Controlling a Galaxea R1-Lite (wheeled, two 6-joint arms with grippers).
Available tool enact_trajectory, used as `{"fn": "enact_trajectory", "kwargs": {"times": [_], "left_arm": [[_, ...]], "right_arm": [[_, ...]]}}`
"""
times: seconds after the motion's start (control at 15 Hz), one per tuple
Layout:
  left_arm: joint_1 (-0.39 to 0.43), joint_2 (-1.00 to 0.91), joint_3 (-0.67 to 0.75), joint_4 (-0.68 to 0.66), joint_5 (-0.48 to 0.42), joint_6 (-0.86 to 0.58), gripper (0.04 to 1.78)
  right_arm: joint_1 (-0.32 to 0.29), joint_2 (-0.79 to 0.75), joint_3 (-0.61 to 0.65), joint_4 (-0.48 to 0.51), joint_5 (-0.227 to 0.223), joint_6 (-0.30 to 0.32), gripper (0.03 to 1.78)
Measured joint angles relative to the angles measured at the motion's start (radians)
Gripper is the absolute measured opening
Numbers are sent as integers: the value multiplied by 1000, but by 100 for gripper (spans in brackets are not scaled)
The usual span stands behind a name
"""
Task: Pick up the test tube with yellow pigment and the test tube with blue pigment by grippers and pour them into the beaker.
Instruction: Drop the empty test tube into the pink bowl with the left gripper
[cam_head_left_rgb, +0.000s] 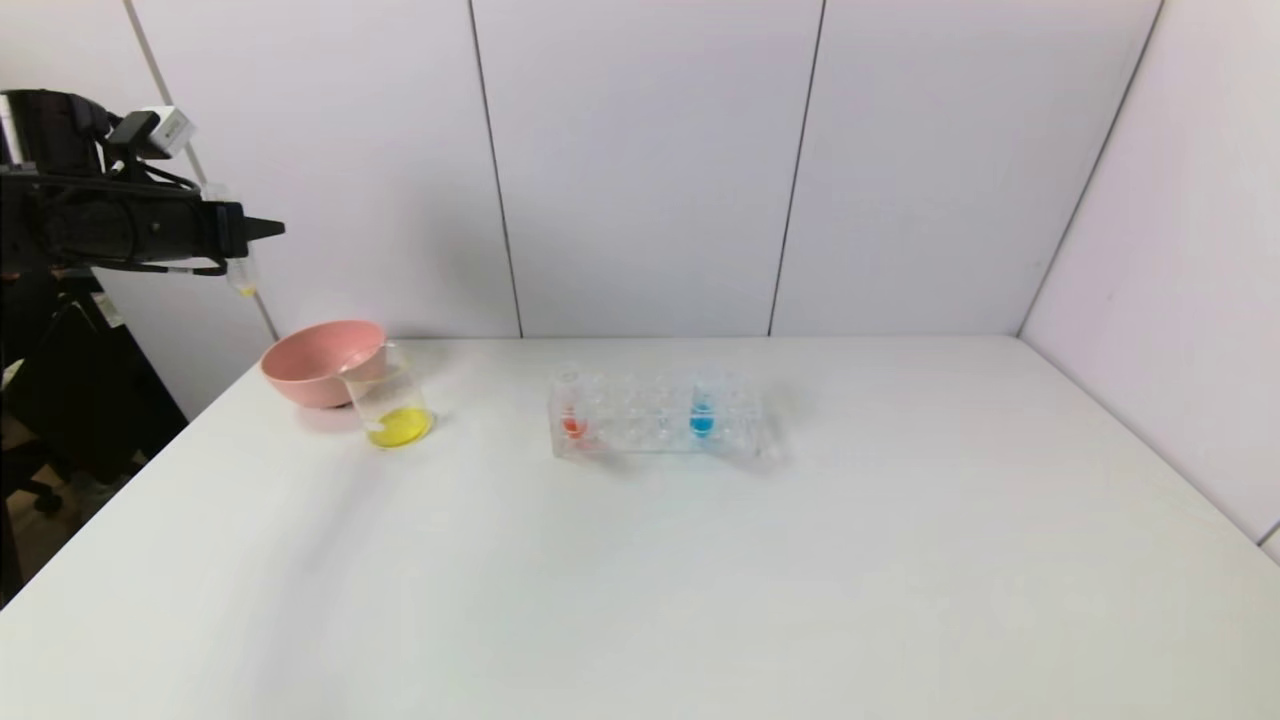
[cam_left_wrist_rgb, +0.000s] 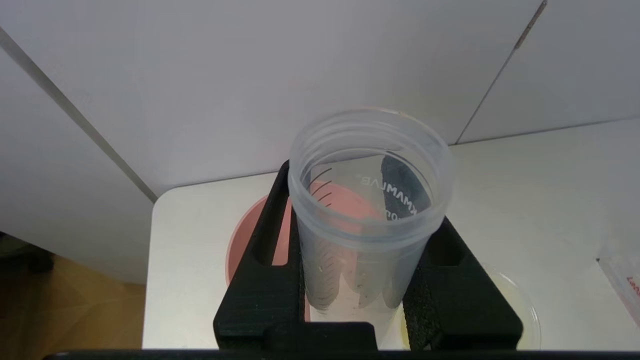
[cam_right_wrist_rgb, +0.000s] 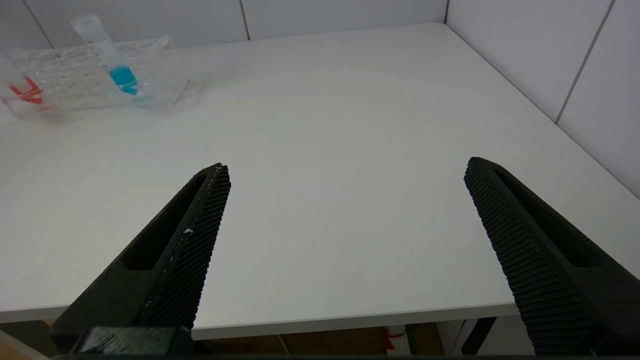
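Head view: left gripper (cam_head_left_rgb: 262, 229), raised above the bowl (cam_head_left_rgb: 322, 360), is clamped on the emptied yellow tube (cam_head_left_rgb: 243, 277), upright; its liquid sits in the one beaker (cam_head_left_rgb: 392, 405). Blue tube (cam_head_left_rgb: 703, 405) stands upright in the rack (cam_head_left_rgb: 660, 418), right of centre, nearer the right gripper (cam_right_wrist_rgb: 345, 200), jaws apart. Three tubes, one rack

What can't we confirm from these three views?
- Head view: right gripper out of frame; left gripper partly cut by the edge.
- Left wrist view: yellow tube base hidden by its fingers; beaker mostly hidden.
- Right wrist view: beaker out of frame; red tube cut by the edge.
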Motion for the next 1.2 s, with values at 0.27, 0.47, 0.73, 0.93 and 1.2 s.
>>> {"fn": "enact_trajectory", "kwargs": {"times": [0.27,0.47,0.73,0.93,1.2], "left_arm": [[-4,9,127,-211,2,-107,54],[-6,19,161,-235,6,-108,54],[-14,66,201,-382,3,-106,54],[-21,105,210,-406,2,-102,54],[-28,142,211,-408,2,-96,54]], "right_arm": [[0,0,0,0,0,0,171],[0,0,0,0,0,0,171],[0,0,0,0,0,0,171],[0,0,0,0,0,0,171],[0,0,0,0,0,0,171]]}}
